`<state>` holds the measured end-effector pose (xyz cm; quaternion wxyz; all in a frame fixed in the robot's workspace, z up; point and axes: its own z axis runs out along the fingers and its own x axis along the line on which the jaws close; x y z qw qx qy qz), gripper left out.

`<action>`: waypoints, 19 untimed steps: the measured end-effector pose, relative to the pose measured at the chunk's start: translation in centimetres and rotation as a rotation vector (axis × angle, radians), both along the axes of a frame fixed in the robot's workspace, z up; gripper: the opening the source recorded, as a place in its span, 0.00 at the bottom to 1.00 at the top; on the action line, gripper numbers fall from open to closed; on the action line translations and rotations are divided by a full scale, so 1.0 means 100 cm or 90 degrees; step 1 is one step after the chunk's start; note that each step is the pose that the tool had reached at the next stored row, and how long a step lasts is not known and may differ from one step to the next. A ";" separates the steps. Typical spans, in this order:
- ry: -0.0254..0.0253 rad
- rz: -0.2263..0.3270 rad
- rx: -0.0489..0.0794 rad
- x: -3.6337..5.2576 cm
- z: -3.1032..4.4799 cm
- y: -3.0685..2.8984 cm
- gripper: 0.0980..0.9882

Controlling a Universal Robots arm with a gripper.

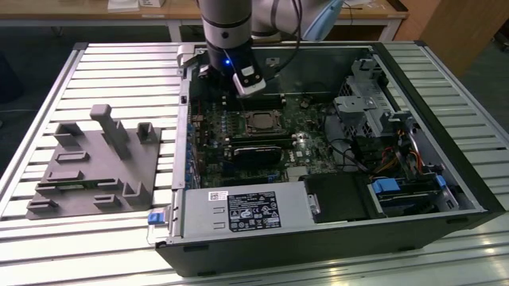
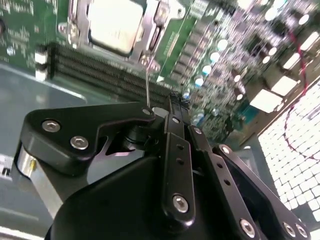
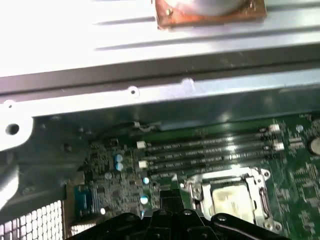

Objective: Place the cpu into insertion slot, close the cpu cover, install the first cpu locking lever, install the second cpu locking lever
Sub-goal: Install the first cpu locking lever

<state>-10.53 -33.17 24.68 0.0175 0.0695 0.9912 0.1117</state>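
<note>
**A:** Where is the gripper?

**B:** In the exterior view the gripper [image 1: 249,84] hangs over the board, near the slot [image 1: 245,123] and at 10 o'clock from it. In the second wrist view its jaws look closed together, with nothing seen between them.

**A:** And the cpu?

**B:** The cpu [image 1: 260,121] lies flat in the slot, silver top up. The cover [image 2: 152,30] appears folded down around it like a frame.

**A:** Any lever?

**B:** Yes. In the second wrist view a thin wire lever [image 2: 147,82] stands up beside the cover. Its free end is just beside the gripper's tip. I cannot tell whether they touch.

**A:** What could go wrong from here?

**B:** The lever looks thin and springy, so I judge that closed jaws pushing it could slide off and let it spring upright. A push off line could knock the memory slots [image 2: 100,70], which lie between gripper and cover. The lever could also miss its hook, leaving the cover loose over the cpu.
</note>
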 end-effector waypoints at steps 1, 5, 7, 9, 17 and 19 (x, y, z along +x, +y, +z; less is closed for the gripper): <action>-0.0001 0.002 0.009 -0.0003 -0.0001 0.0000 0.01; 0.0000 0.008 0.029 -0.0006 -0.0005 0.0001 0.01; 0.0000 0.008 0.029 -0.0005 -0.0006 0.0000 0.01; -0.0001 0.008 0.029 0.0017 -0.0007 0.0000 0.01; 0.0010 0.008 0.029 0.0268 -0.0009 0.0001 0.01; 0.0014 0.008 0.029 0.0341 -0.0010 0.0001 0.01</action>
